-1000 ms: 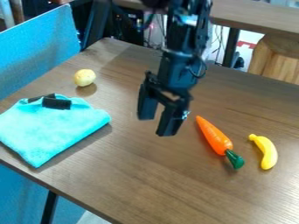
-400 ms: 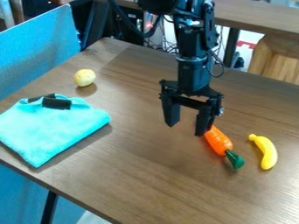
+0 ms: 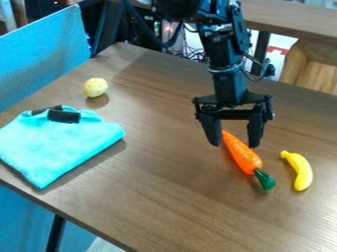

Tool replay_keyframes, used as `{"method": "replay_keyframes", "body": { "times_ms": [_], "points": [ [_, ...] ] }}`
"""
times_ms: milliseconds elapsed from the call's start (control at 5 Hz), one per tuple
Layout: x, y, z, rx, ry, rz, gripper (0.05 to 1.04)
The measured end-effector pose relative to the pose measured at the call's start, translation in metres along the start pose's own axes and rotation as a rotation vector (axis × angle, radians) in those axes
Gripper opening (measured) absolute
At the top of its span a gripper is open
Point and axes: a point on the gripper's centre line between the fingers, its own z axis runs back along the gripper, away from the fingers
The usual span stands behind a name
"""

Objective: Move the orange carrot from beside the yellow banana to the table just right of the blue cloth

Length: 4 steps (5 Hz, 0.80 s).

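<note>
Brown bench (image 3: 151,197): jaws wide open, empty, at pointed end of carrot (image 3: 242,153); no grasp made, banana (image 3: 302,172) likewise unheld.

yellow banana (image 3: 302,172) | turquoise cloth (image 3: 56,145), black strip (image 3: 64,116) on top | yellowish ball (image 3: 95,87) | brown table (image 3: 164,197)

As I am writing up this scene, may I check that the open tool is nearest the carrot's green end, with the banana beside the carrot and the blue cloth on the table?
Not quite: the camera view shows the open tool nearest the pointed orange end of the carrot, not its green end. The banana is beside the carrot, and the blue cloth is on the table.
</note>
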Motion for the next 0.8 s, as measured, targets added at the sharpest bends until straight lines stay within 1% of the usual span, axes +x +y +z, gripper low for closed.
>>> {"method": "replay_keyframes", "body": {
  "times_ms": [200, 400, 600, 800],
  "points": [
    [0.008, 0.000, -0.002, 0.005, -0.007, 0.054, 1.001],
    [0.018, 0.002, -0.008, 0.043, 0.034, 0.099, 1.001],
    [0.018, 0.005, -0.019, 0.054, 0.076, 0.110, 1.001],
    [0.022, 0.005, -0.023, 0.051, 0.072, 0.161, 1.001]
  ]
}}
